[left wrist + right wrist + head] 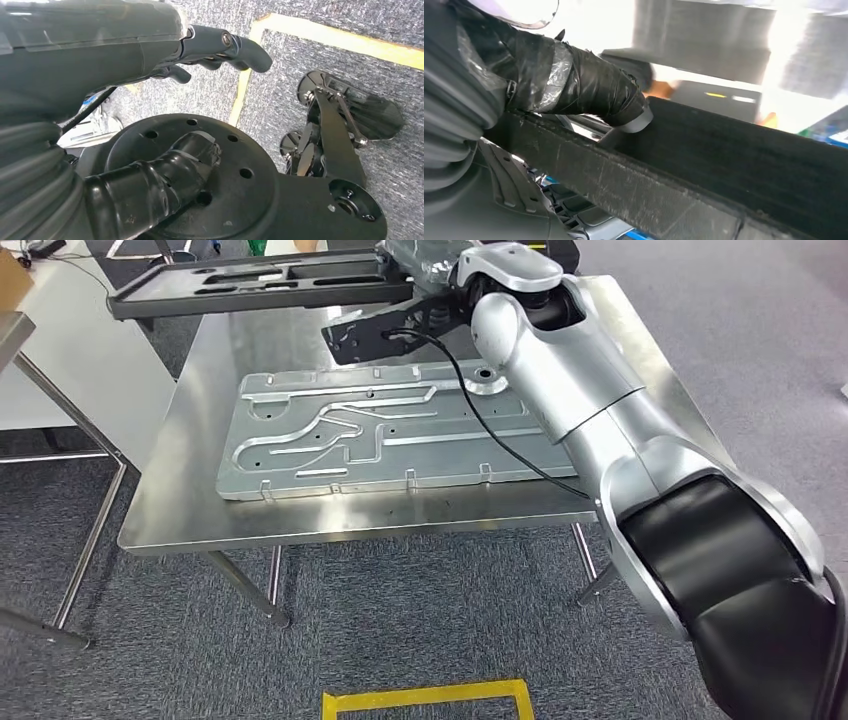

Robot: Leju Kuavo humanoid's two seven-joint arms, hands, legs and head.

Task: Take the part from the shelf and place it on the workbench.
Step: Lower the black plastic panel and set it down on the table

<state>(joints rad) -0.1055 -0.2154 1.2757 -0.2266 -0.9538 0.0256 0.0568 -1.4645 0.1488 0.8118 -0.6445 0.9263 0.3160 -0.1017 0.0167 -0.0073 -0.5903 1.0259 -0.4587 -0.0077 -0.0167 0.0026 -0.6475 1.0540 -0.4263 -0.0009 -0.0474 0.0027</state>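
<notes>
Grey carpet runs under the steel table (pixel 180 510), where a big stamped metal plate (pixel 380 435) already lies flat. Beyond its far edge I carry the part, a long dark tray (pixel 250 285), above the tabletop and not yet set down. My right hand (pixel 589 90) grips the tray's end, its taped thumb pressed over the rim. My left hand (pixel 220 47) hangs over the floor with fingers open and nothing in them. I judge this the placing step: next I must lower the tray level onto the table, clear of the plate.
</notes>
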